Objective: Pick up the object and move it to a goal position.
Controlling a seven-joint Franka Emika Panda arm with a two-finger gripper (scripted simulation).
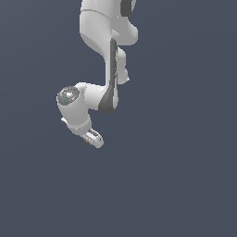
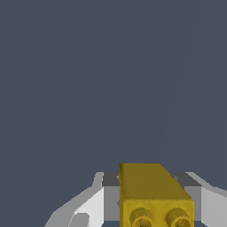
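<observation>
Closest to the wrist camera is a yellow-gold block [image 2: 153, 195], the object. It looks like a short brick here, not a neat cube. Its long side runs straight away from the camera, so one small end faces the lens. That end has two round bumps side by side. The top is plain and a bit darker gold.

The block sits between the two fingers [image 2: 95, 206] of the end effector [image 2: 153, 201]. A grey pad sits close against each side of it, with a white finger part outside each pad. The end effector is closed narrow on the block and holds it.

In the exterior view the white arm [image 1: 99, 55] comes down from the top and bends toward the exterior view's left. The end effector [image 1: 94, 138] is at the low end of the arm, tilted down toward the exterior view's right. A tiny spot of yellow [image 1: 86, 140] shows at its tip. It is too small there to tell which way it points.

Everything behind is plain dark blue-grey. I cannot tell if the block is up in the air or near a worktop.
</observation>
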